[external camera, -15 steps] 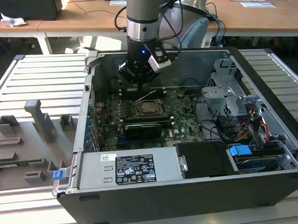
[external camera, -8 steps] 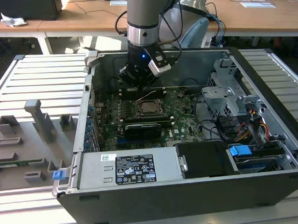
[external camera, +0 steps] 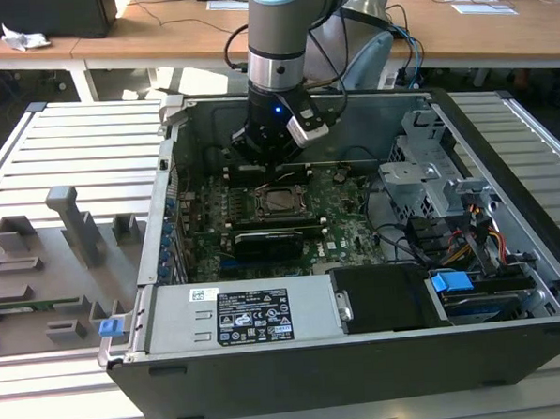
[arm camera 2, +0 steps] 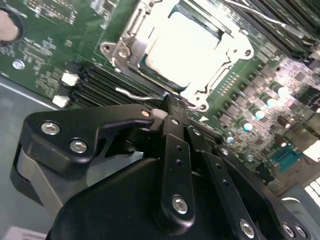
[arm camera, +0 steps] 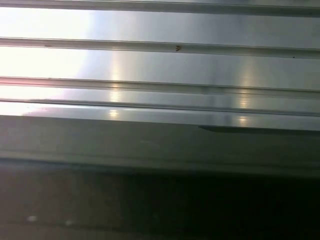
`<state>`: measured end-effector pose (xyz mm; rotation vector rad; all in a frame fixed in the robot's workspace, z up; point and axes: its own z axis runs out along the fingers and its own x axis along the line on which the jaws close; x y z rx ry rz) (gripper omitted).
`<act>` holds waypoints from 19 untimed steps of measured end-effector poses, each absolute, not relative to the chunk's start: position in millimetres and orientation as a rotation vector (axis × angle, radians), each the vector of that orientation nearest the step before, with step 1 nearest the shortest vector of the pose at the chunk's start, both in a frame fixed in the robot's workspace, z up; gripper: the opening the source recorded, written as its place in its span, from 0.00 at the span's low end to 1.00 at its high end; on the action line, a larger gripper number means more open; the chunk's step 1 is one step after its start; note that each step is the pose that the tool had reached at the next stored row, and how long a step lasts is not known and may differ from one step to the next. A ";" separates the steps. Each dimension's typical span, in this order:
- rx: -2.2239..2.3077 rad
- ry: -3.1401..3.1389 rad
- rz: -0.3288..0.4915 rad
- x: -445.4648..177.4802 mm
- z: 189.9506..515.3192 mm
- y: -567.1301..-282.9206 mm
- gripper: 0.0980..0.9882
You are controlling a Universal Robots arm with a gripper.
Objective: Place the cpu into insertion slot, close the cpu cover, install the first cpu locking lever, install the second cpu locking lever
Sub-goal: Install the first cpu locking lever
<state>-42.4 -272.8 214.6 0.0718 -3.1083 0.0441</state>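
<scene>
Gripper (arm camera 2: 170, 107), fingers closed together, empty, tips beside the cpu cover (arm camera 2: 200, 89) lying over the cpu (arm camera 2: 182, 45); printing illegible.

Ribbed silver metal surface (arm camera: 165, 65) fills the upper half of the frame, its long flat bands running straight across, split by thin raised ridges. Bright glare washes out the upper left. Below the last ridge lies a duller grey band (arm camera: 150, 145), and the bottom of the frame sinks into dark shadow
</scene>
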 end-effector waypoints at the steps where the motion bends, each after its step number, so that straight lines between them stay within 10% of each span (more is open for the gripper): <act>1: 0.072 -3.108 0.044 -39.3 213.6 -272.7 0.01; 19: 0.072 -3.108 0.046 -22.2 204.1 -272.6 0.01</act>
